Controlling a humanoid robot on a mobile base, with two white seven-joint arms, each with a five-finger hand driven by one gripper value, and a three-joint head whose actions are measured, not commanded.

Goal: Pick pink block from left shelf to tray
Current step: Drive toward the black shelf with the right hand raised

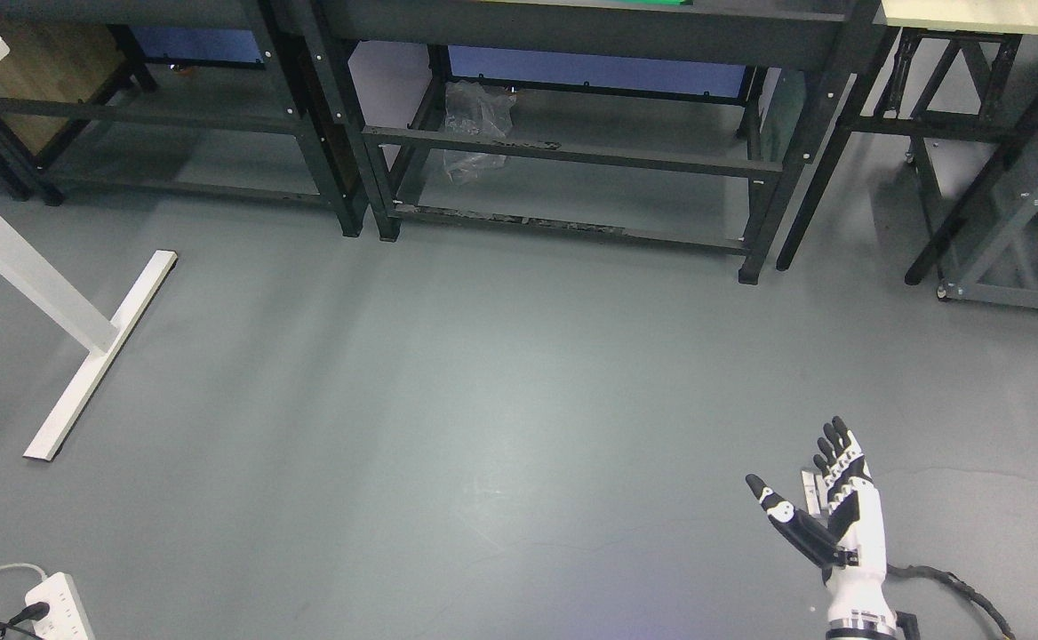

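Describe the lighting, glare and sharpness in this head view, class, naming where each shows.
Head view: soft overhead light leaves a pale sheen on the grey floor; deep shadow sits under the black shelves; the right robot hand is sharp, fingers spread; straight frames bow slightly toward the edges.

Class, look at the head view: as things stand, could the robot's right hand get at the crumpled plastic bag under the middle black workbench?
Probably not. The right hand hangs open over bare floor, apart from the plastic bag, which sits behind the workbench's crossbar.
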